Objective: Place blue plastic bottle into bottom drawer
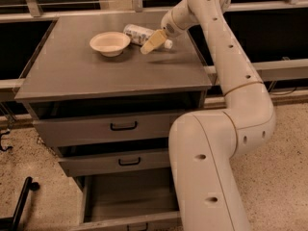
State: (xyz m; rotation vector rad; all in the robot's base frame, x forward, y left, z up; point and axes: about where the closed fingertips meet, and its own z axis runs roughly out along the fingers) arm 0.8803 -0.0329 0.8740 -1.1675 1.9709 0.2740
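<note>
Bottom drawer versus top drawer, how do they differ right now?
The bottom drawer is pulled far out, its tray showing; the top drawer sits nearly in, its inside hidden. The bottom drawer is down by the floor; the top drawer is just under the cabinet top. Both are dark grey. The tool is up at the bottle on that top.

Gripper (153,41) is at the rear right of the cabinet top (86,76), over the cap end of the lying blue plastic bottle (138,32). The bowl (109,43) stands just left of it, leaving a narrow gap. The top's front and left are open surface. Bottom drawer (125,196) is pulled out and open from above; the robot arm (202,177) masks its right side, and the middle drawer (115,160) overhangs its rear.
</note>
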